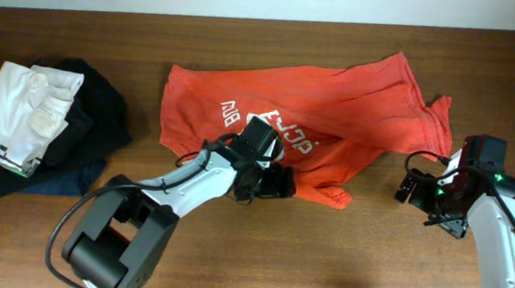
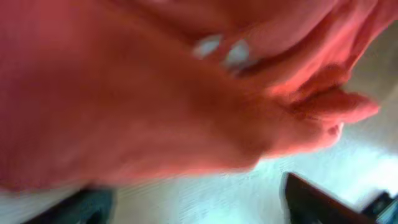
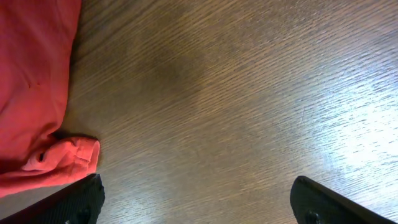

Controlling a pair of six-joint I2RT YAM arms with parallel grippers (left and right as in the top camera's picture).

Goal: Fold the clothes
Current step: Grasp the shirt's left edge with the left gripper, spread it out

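Observation:
The red-orange T-shirt [image 1: 334, 109] lies crumpled and partly folded over on the wooden table, with white lettering [image 1: 286, 132] showing upside down. My left gripper [image 1: 282, 183] is at the shirt's front edge. In the left wrist view the blurred shirt [image 2: 155, 87] fills most of the frame, and the fingers [image 2: 199, 202] are apart with bare table between them. My right gripper [image 1: 412, 188] is open over bare wood, to the right of the shirt's front corner. In the right wrist view its fingers [image 3: 199, 199] are wide apart, and a shirt edge [image 3: 31, 81] lies by the left finger.
A pile of other garments sits at the far left: a white one [image 1: 25, 107] on top of black [image 1: 99, 104] and navy [image 1: 15, 178] ones. The table's back edge [image 1: 267, 22] meets a pale wall. Bare wood [image 3: 236, 93] lies to the right of the shirt.

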